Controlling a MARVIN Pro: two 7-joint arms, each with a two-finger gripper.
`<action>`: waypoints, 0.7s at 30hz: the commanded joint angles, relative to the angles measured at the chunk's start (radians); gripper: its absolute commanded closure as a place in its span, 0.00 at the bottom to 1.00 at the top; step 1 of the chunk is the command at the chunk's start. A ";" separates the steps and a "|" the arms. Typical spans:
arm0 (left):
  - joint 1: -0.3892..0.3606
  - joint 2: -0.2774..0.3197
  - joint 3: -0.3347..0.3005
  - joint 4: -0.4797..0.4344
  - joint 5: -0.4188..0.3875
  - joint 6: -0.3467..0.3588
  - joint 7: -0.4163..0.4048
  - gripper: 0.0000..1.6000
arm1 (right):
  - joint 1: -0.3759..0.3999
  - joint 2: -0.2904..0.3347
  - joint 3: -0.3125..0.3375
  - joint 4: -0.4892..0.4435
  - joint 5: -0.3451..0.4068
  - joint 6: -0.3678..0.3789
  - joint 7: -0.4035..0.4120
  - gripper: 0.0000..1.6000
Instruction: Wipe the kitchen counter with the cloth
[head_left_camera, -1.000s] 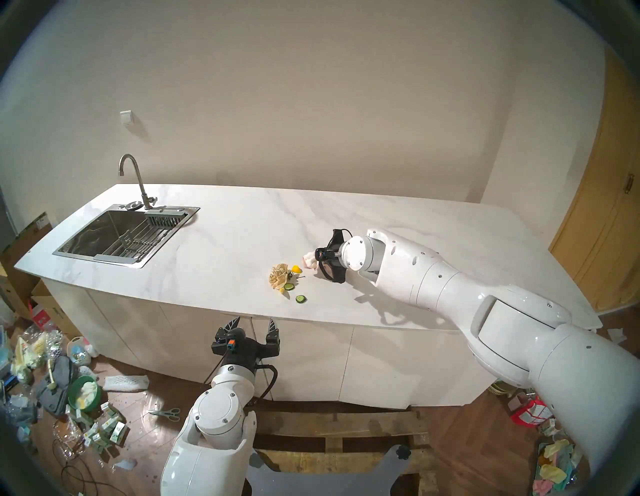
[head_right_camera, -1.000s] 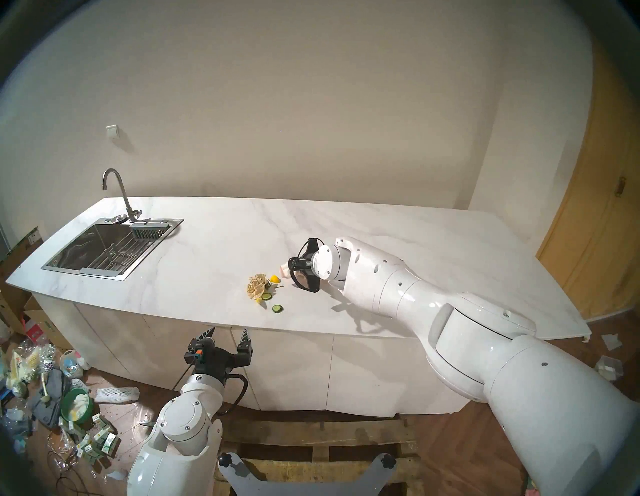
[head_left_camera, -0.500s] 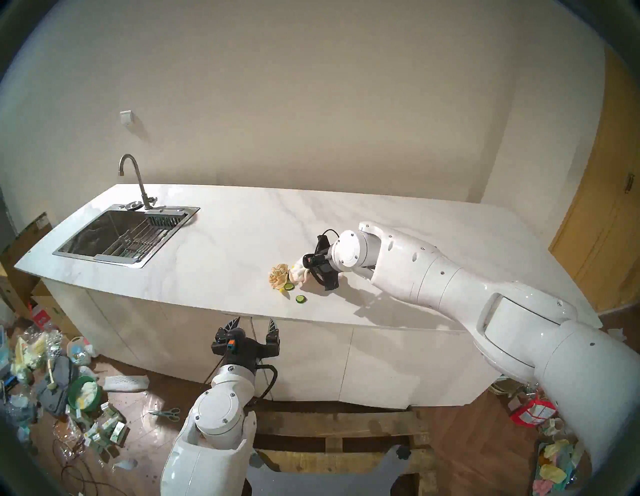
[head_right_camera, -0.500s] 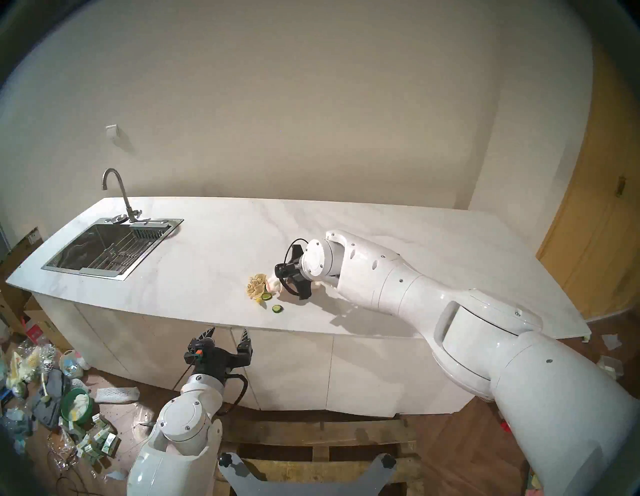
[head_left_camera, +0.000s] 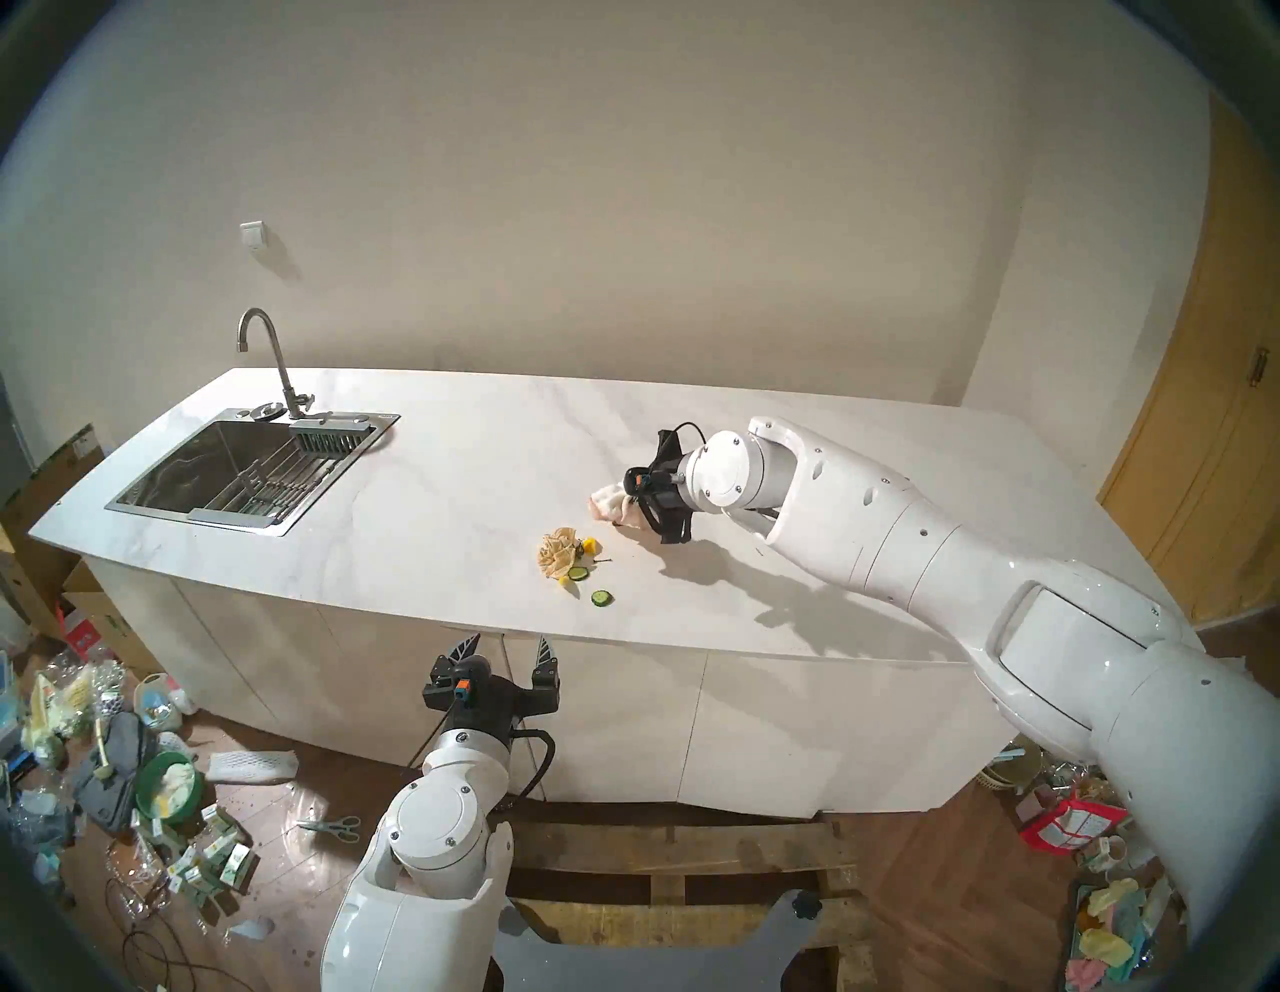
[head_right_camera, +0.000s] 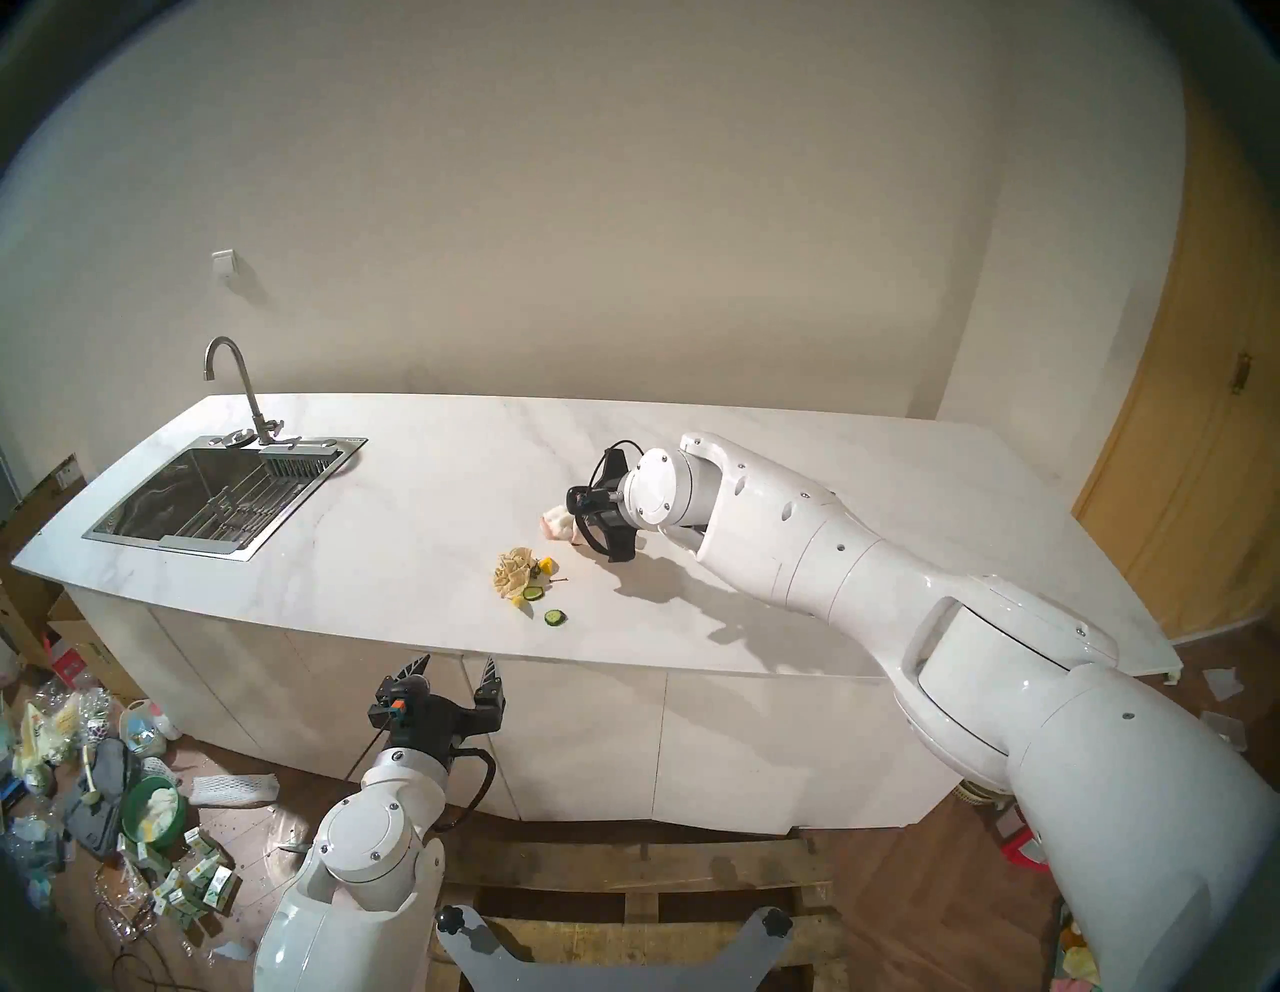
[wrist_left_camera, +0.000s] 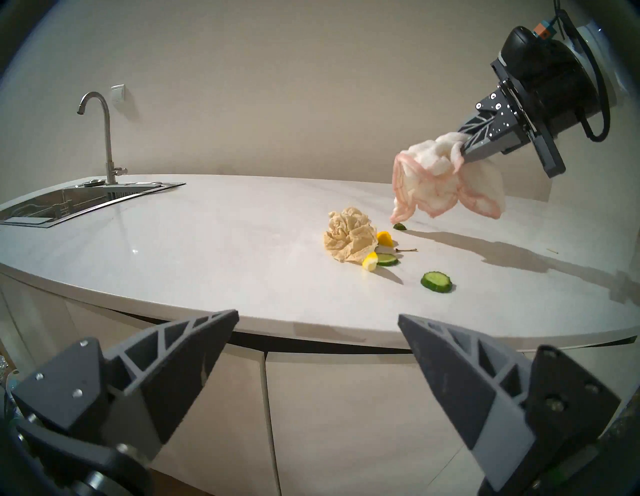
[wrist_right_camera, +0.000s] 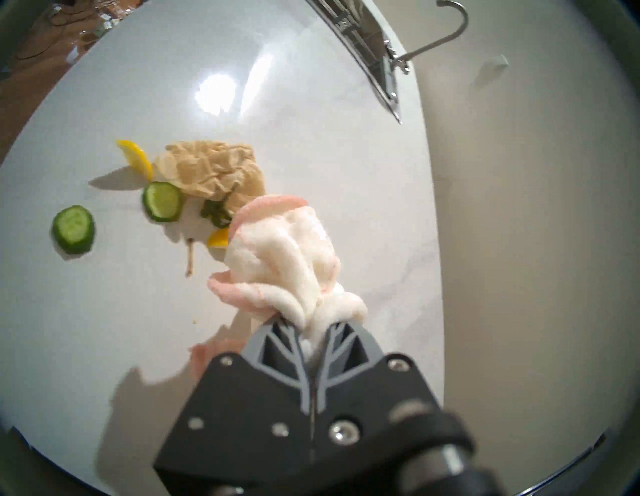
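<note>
The cloth (wrist_left_camera: 440, 183), a white terry towel with pink edging, hangs bunched from my right gripper (wrist_left_camera: 462, 152), which is shut on it. In the right wrist view the cloth (wrist_right_camera: 284, 263) spills out from between the closed fingers (wrist_right_camera: 273, 346). The gripper (head_left_camera: 634, 495) sits over the middle of the white marble-look counter (head_left_camera: 450, 485), behind and to the right of the food scraps. The cloth's (head_left_camera: 609, 502) lowest corner reaches down to about the counter surface. My left gripper (head_left_camera: 509, 641) is open and empty, just above the height of the counter's front edge, in front of the cabinet fronts.
A tan paper wad (head_left_camera: 557, 554), two cucumber slices (head_left_camera: 601, 597), lemon pieces (head_left_camera: 589, 544) and a small stem lie near the front edge. The steel sink (head_left_camera: 242, 471) and faucet (head_left_camera: 267, 360) are at the far left. Clutter covers the floor on the left.
My right gripper pushed the cloth forward and left against the scraps, then drew back toward the wall and rose. A lemon piece it had covered shows again. The left arm has not moved.
</note>
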 joint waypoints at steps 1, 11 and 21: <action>-0.004 0.002 0.002 -0.029 -0.002 -0.005 -0.006 0.00 | -0.011 -0.049 0.044 0.026 -0.016 0.022 -0.115 1.00; -0.004 0.002 0.002 -0.030 -0.002 -0.005 -0.006 0.00 | 0.023 -0.115 -0.018 0.160 -0.031 0.019 -0.046 1.00; -0.004 0.002 0.002 -0.029 -0.002 -0.005 -0.006 0.00 | 0.041 -0.082 -0.050 0.157 -0.038 -0.002 0.050 1.00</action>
